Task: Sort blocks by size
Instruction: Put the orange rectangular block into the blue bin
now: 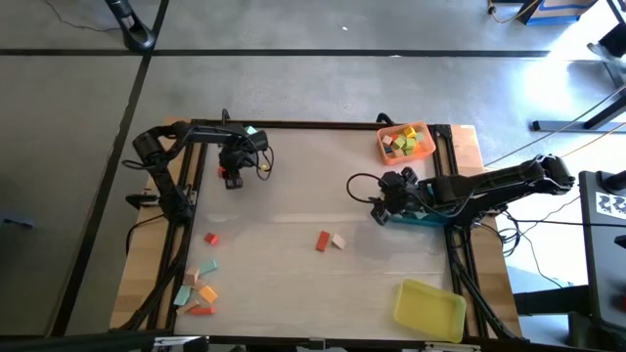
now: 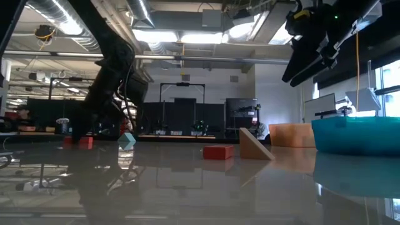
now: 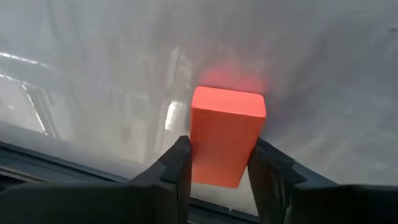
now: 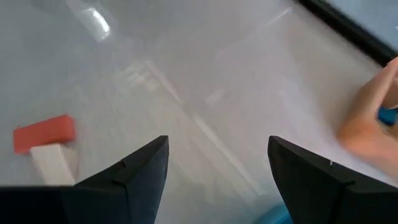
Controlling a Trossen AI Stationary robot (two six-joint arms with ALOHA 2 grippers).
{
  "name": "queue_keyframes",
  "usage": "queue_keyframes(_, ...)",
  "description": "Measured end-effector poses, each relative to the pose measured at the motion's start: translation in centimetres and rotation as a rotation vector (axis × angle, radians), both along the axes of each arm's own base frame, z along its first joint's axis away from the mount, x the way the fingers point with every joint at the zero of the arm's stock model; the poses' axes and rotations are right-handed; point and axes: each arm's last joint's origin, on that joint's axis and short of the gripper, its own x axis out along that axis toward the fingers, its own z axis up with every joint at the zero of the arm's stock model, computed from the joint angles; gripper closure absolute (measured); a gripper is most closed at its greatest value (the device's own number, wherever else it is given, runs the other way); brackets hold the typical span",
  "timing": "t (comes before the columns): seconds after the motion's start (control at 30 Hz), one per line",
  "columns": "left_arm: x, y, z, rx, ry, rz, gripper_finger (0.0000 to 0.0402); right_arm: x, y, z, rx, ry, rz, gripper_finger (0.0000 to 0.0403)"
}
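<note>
My left gripper [image 1: 232, 178] is at the table's far left, shut on an orange-red block [image 3: 225, 142]. My right gripper [image 1: 384, 207] is open and empty, raised above the table beside the blue tray [image 1: 423, 217]; the low view shows it high up [image 2: 307, 57]. A red block [image 1: 323, 241] and a tan block [image 1: 338, 241] lie together at mid-table; both show in the right wrist view, the red block [image 4: 43, 132] and the tan one [image 4: 53, 163]. Another red block [image 1: 210, 238] and a cluster of several blocks [image 1: 196, 293] lie at the near left. My left gripper pinches the orange-red block by two opposite sides, near the end closest to the wrist [image 3: 217, 174], one finger on each side. The fingers [image 3: 179, 163] point down at the table and lie along the block. Whether the block's far end touches the table, I cannot tell.
An orange tray [image 1: 383, 147] holding several blocks stands at the far right. A yellow tray [image 1: 428, 309] stands at the near right. The blue tray also shows in the low view [image 2: 356, 134]. A black frame [image 1: 323, 125] borders the table.
</note>
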Motion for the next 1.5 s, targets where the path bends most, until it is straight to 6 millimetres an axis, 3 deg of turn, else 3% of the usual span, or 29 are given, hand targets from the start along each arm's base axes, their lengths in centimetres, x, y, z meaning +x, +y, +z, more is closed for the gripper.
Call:
queue_keyframes(0.2,0.2,-0.9,2.0,0.024,-0.086,0.065,0.0293,0.0,0.0,0.0,-0.006,0.002,-0.002,0.0132)
queue_keyframes(0.47,0.8,-4.1,7.3,0.194,-0.304,0.004,0.0289,0.0,-0.2,0.1,-0.088,0.002,-0.006,0.0132)
queue_keyframes(0.63,1.2,-6.8,10.6,0.292,-0.526,-0.050,0.0283,0.7,-0.2,0.3,-0.160,-0.043,0.028,0.0132)
queue_keyframes(0.9,3.1,-10.8,14.8,0.305,-1.016,-0.177,0.0283,2.1,0.2,-1.6,-0.268,-0.241,0.214,0.0132)
queue_keyframes(1.1,5.5,-13.5,16.3,0.234,-1.280,-0.311,0.0281,3.4,0.7,-2.5,-0.280,-0.444,0.369,0.0132)
queue_keyframes(1.5,10.7,-17.1,16.2,0.196,-1.598,-0.429,0.0279,7.0,1.6,-4.5,-0.294,-0.603,0.459,0.0132)
